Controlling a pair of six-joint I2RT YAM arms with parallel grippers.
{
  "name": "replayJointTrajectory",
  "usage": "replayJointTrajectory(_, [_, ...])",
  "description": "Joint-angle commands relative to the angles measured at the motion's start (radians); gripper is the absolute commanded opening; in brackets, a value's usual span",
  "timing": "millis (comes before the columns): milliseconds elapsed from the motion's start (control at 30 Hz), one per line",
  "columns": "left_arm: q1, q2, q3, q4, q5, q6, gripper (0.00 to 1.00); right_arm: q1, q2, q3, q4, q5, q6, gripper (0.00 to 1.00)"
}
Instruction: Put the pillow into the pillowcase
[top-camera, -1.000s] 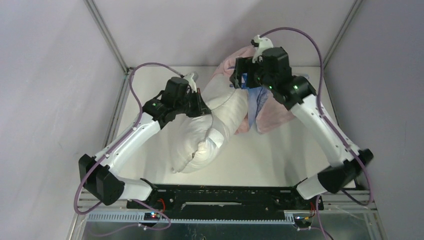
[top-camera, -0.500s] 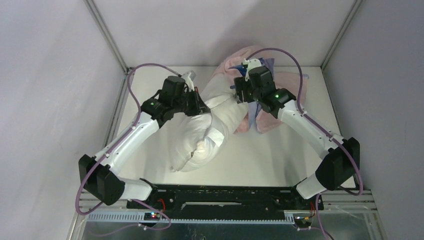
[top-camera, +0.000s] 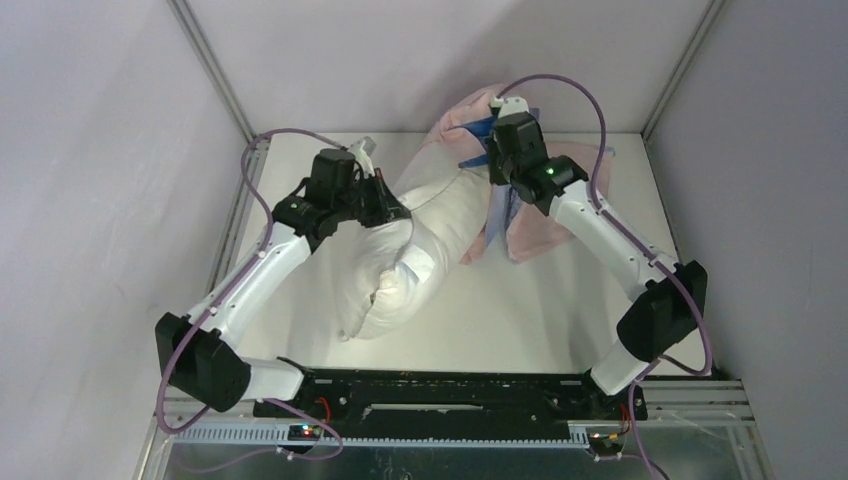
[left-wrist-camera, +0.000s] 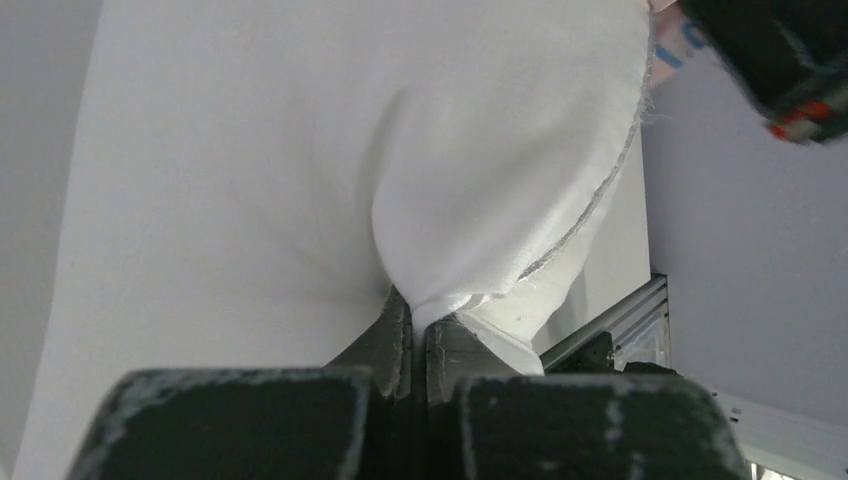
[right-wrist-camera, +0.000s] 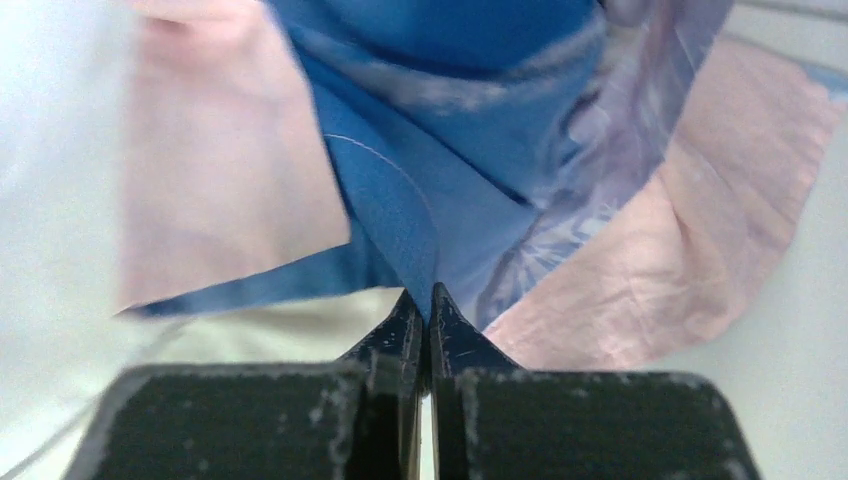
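The plump white pillow (top-camera: 405, 265) lies slanted across the table, its far end tucked into the pillowcase (top-camera: 545, 215). My left gripper (top-camera: 392, 205) is shut on a pinch of the pillow (left-wrist-camera: 480, 180) near its upper left edge; white fabric bunches between the jaws at the left gripper (left-wrist-camera: 420, 325). My right gripper (top-camera: 497, 150) is shut on the blue hem of the pillowcase (right-wrist-camera: 390, 190), the fold running into the closed jaws at the right gripper (right-wrist-camera: 424, 300). Pink fabric hangs on both sides of that hem.
Purple cables (top-camera: 590, 95) loop over both arms. Metal frame posts (top-camera: 215, 75) stand at the back corners, with grey walls close on three sides. The white table top (top-camera: 540, 320) shows in front of the pillow.
The right gripper has moved left and down to the pillowcase opening and shut on its blue hem. The left arm has shifted slightly left, still holding the pillow.
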Motion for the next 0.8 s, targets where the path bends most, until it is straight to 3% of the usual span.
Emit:
replayJointTrajectory(0, [0.036,0.017,-0.012,0.074,-0.01,-0.074,0.0,0.144,-0.019,0.316,-0.211,-0.089,0.031,0.0])
replayJointTrajectory(167, [0.011,0.017,0.036,0.165,0.033,-0.224,0.0,0.4,0.082,0.778,-0.455,-0.134,0.008,0.0])
replayJointTrajectory(267, [-0.026,-0.031,0.072,0.173,-0.019,-0.288,0.0,0.395,0.198,0.995,-0.579,-0.158,0.02,0.0])
replayJointTrajectory(333, [-0.016,-0.052,0.063,0.212,-0.009,-0.352,0.0,0.352,0.222,0.991,-0.59,-0.213,0.048,0.0])
replayJointTrajectory(433, [0.027,-0.029,0.049,0.252,0.037,-0.405,0.0,0.341,0.199,0.859,-0.535,-0.233,0.076,0.0])
replayJointTrajectory(633, [0.163,0.166,0.022,0.32,0.191,-0.363,0.01,0.317,0.162,0.609,-0.448,-0.209,0.112,0.0])
replayJointTrajectory(700, [0.208,0.247,0.082,0.252,0.187,-0.289,0.1,0.295,0.165,0.524,-0.404,-0.237,0.115,0.0])
replayJointTrajectory(733, [0.226,0.273,0.115,0.222,0.164,-0.253,0.2,0.283,0.173,0.516,-0.401,-0.24,0.115,0.02])
replayJointTrajectory(767, [0.242,0.294,0.161,0.167,0.139,-0.208,0.32,0.275,0.183,0.515,-0.407,-0.241,0.11,0.11])
